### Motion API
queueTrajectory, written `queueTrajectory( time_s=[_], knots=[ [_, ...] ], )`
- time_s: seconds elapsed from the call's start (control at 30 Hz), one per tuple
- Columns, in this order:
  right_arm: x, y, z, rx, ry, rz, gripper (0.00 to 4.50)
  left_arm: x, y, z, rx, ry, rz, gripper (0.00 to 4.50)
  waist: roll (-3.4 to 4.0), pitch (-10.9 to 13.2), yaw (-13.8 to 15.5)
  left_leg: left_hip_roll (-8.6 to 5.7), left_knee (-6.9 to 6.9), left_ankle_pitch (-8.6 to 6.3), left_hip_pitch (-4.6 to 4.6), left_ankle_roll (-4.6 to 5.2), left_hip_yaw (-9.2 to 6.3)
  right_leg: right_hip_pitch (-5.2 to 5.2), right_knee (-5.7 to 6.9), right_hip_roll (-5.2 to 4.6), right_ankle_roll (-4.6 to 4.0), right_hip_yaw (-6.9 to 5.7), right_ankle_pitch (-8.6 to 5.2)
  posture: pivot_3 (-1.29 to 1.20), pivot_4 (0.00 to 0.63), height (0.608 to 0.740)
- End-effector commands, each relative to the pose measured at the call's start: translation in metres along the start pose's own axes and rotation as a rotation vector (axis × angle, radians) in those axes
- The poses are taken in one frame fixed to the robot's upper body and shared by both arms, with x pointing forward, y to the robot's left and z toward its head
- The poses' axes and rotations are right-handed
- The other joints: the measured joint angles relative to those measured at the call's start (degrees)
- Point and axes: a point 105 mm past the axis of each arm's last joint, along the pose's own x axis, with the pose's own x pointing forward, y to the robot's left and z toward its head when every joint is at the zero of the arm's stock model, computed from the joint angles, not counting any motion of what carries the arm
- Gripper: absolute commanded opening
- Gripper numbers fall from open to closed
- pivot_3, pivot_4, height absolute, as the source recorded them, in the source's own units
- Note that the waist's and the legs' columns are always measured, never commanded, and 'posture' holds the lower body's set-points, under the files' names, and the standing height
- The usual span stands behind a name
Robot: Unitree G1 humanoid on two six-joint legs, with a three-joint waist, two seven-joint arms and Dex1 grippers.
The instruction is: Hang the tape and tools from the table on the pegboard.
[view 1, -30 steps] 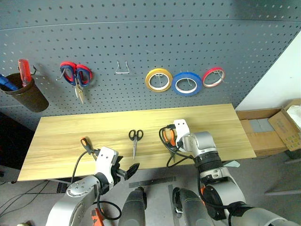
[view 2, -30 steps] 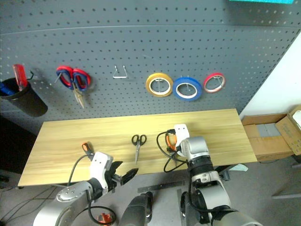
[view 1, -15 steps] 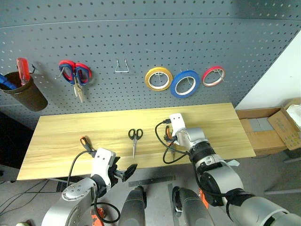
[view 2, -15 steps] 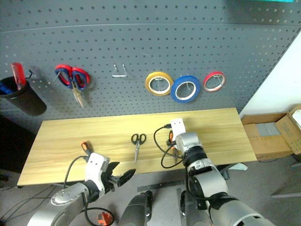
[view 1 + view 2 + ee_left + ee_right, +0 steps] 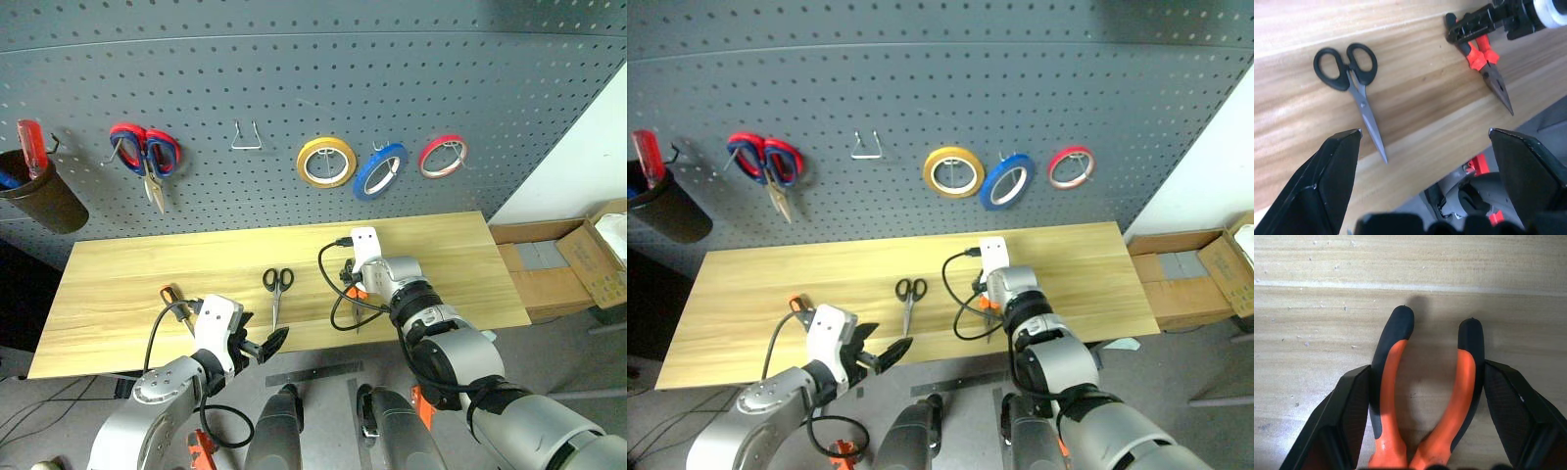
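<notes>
The blue tape (image 5: pixel 381 170) already hangs on a hook of the pegboard (image 5: pixel 294 88), between a yellow roll (image 5: pixel 327 163) and a red roll (image 5: pixel 443 156). The 3 tools lie on the table (image 5: pixel 127 284). The pliers (image 5: pixel 1425 396) lie near the middle of the top, with the 2 orange-and-black handles spread, and the right gripper (image 5: pixel 1425 431) is down over them. Its 2 black fingers (image 5: pixel 1349 421) stand 1 on each outer side of the handles, touching or almost touching them; I cannot tell if they already clamp.

The black-handled scissors (image 5: pixel 275 290) lie just to the left of the pliers, closed, blades pointing to the near edge. The small orange-handled tool (image 5: pixel 172 296) lies further left, near the front edge. The left gripper (image 5: pixel 263 348) hovers at the near edge between these 2, its fingers wide apart and holding nothing.

The top is light wood planks, bare at the far left and the far right. On the pegboard also hang red-and-blue scissors (image 5: pixel 144 157), 1 free wire hook (image 5: pixel 245 142) and a dark cup (image 5: pixel 44 196). To the right of the table stand cardboard boxes (image 5: pixel 563 269) on the grey floor.
</notes>
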Motion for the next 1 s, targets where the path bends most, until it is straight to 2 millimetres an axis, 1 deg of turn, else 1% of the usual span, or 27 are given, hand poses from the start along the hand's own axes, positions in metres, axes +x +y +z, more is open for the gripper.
queueTrajectory(
  time_s=[0.03,0.07,0.13,0.17,0.2,0.27,0.33,0.4,0.43,0.47,0.53,0.63,0.67,0.73,0.77,0.83,0.9,0.93,0.97,1.0],
  knots=[
    [-0.003,0.012,-0.002,-0.013,-0.008,0.072,3.00,0.004,0.001,0.009,0.013,-0.036,-0.006,4.50,0.00,0.00,0.02,0.00,-0.01,0.00,-0.02,0.00,-0.01,-0.03,0.01,0.01,0.00,-0.01,0.00,0.13,0.281,0.740],
    [-0.005,0.011,0.000,-0.026,-0.020,0.082,3.00,0.005,0.002,0.010,0.013,-0.041,-0.005,4.50,-0.01,0.00,0.05,0.00,-0.01,0.00,-0.03,0.00,0.00,-0.04,0.00,0.05,0.00,-0.01,0.00,0.13,0.277,0.740],
    [-0.022,0.015,0.018,-0.055,-0.151,0.212,3.00,0.009,0.005,0.017,-0.003,-0.075,-0.006,4.50,-0.04,-0.03,0.20,-0.01,-0.03,0.00,-0.04,0.00,0.02,-0.06,0.00,0.08,0.01,0.00,0.00,0.12,0.253,0.740],
    [-0.036,0.016,0.028,-0.099,-0.241,0.276,3.00,0.009,0.006,0.023,-0.018,-0.106,-0.016,4.50,-0.04,-0.03,0.35,0.00,-0.06,0.00,-0.08,0.00,-0.02,-0.08,0.00,0.09,0.05,-0.02,-0.02,0.12,0.246,0.740],
    [-0.047,0.017,0.033,-0.135,-0.296,0.319,3.00,0.010,0.007,0.027,-0.029,-0.127,-0.023,4.50,-0.04,-0.03,0.63,-0.01,-0.07,0.00,-0.11,-0.01,-0.01,-0.10,0.01,0.20,0.10,-0.02,-0.06,0.12,0.239,0.740],
    [-0.080,0.017,0.045,-0.223,-0.454,0.413,3.00,0.010,0.004,0.044,-0.067,-0.215,-0.071,4.50,-0.05,-0.05,0.98,-0.04,-0.08,-0.01,-0.26,-0.02,0.04,-0.24,0.01,0.23,0.15,0.01,-0.07,0.12,0.212,0.740],
    [-0.110,0.014,0.054,-0.295,-0.587,0.460,3.00,0.007,0.004,0.058,-0.115,-0.284,-0.104,4.50,-0.10,-0.08,1.28,-0.07,-0.02,-0.01,-0.44,-0.04,0.08,-0.38,0.03,0.22,0.20,-0.01,-0.05,0.12,0.198,0.740],
    [-0.122,0.013,0.058,-0.314,-0.639,0.480,3.00,0.006,0.005,0.063,-0.138,-0.303,-0.120,4.50,-0.33,-0.33,1.13,-0.10,0.03,0.00,-0.53,-0.05,0.06,-0.47,0.04,0.23,0.22,-0.05,-0.03,0.13,0.185,0.740],
    [-0.139,0.017,0.067,-0.339,-0.719,0.503,3.00,0.002,0.006,0.071,-0.160,-0.331,-0.140,4.50,-0.48,-0.51,1.05,-0.14,0.03,-0.01,-0.49,-0.06,0.13,-0.46,0.05,0.31,0.22,-0.05,-0.03,0.13,0.166,0.740],
    [-0.153,0.020,0.075,-0.355,-0.786,0.519,3.00,-0.002,0.008,0.078,-0.173,-0.357,-0.153,4.50,-0.56,-0.58,1.05,-0.15,0.03,-0.02,-0.41,-0.08,0.16,-0.43,0.06,0.32,0.22,-0.05,-0.03,0.14,0.162,0.740],
    [-0.173,0.027,0.088,-0.370,-0.882,0.534,3.00,-0.009,0.012,0.089,-0.184,-0.399,-0.165,4.50,-0.58,-0.60,1.06,-0.08,0.04,-0.01,-0.42,-0.10,0.05,-0.44,0.10,0.34,0.21,-0.07,-0.02,0.15,0.150,0.740],
    [-0.196,0.050,0.110,-0.395,-1.027,0.574,3.00,-0.013,0.023,0.110,-0.189,-0.476,-0.141,4.50,-0.61,-0.83,1.18,0.00,0.05,0.11,-0.38,-0.29,-0.13,-0.45,0.23,0.51,0.13,-0.15,0.02,0.17,0.142,0.740],
    [-0.202,0.058,0.118,-0.398,-1.067,0.585,3.00,-0.012,0.026,0.117,-0.193,-0.501,-0.132,4.50,-0.66,-0.91,1.22,0.01,0.04,0.16,-0.38,-0.37,-0.15,-0.45,0.23,0.54,0.10,-0.18,0.04,0.18,0.143,0.740],
    [-0.212,0.074,0.137,-0.419,-1.159,0.597,3.00,-0.010,0.025,0.129,-0.206,-0.540,-0.141,4.50,-0.78,-0.98,1.23,0.00,0.05,0.26,-0.31,-0.55,-0.15,-0.39,0.23,0.69,-0.08,-0.18,0.17,0.18,0.139,0.740],
    [-0.215,0.079,0.142,-0.428,-1.187,0.599,3.00,-0.009,0.025,0.132,-0.210,-0.549,-0.147,4.50,-0.88,-1.14,1.31,0.00,0.05,0.35,-0.31,-0.69,-0.13,-0.38,0.23,0.74,-0.09,-0.17,0.23,0.18,0.139,0.740],
    [-0.222,0.091,0.159,-0.428,-1.255,0.613,3.00,-0.007,0.025,0.138,-0.219,-0.569,-0.145,4.50,-1.26,-1.66,1.38,-0.02,0.05,0.38,-0.29,-0.73,-0.08,-0.32,0.17,0.72,-0.07,-0.16,0.28,0.19,0.136,0.740],
    [-0.230,0.105,0.182,-0.449,-1.332,0.608,3.00,-0.004,0.026,0.140,-0.213,-0.568,-0.137,4.50,-1.50,-1.83,1.43,-0.06,0.05,0.38,-0.22,-0.74,-0.06,-0.20,0.12,0.65,-0.04,-0.16,0.30,0.20,0.136,0.740],
    [-0.231,0.109,0.188,-0.458,-1.355,0.605,3.00,-0.003,0.026,0.140,-0.211,-0.566,-0.134,4.50,-1.59,-1.88,1.43,-0.08,0.07,0.38,-0.20,-0.74,-0.04,-0.17,0.12,0.61,-0.03,-0.15,0.32,0.20,0.136,0.740],
    [-0.231,0.111,0.195,-0.463,-1.375,0.594,3.00,-0.002,0.027,0.140,-0.212,-0.565,-0.133,4.50,-1.68,-1.95,1.46,-0.09,0.08,0.39,-0.19,-0.77,-0.02,-0.17,0.12,0.60,-0.02,-0.17,0.36,0.20,0.135,0.740],
    [-0.226,0.114,0.202,-0.487,-1.386,0.557,3.00,-0.002,0.028,0.138,-0.207,-0.559,-0.129,4.50,-1.79,-2.07,1.51,-0.08,0.08,0.40,-0.19,-0.78,-0.03,-0.16,0.12,0.57,-0.04,-0.16,0.37,0.21,0.130,0.740]
  ],
)
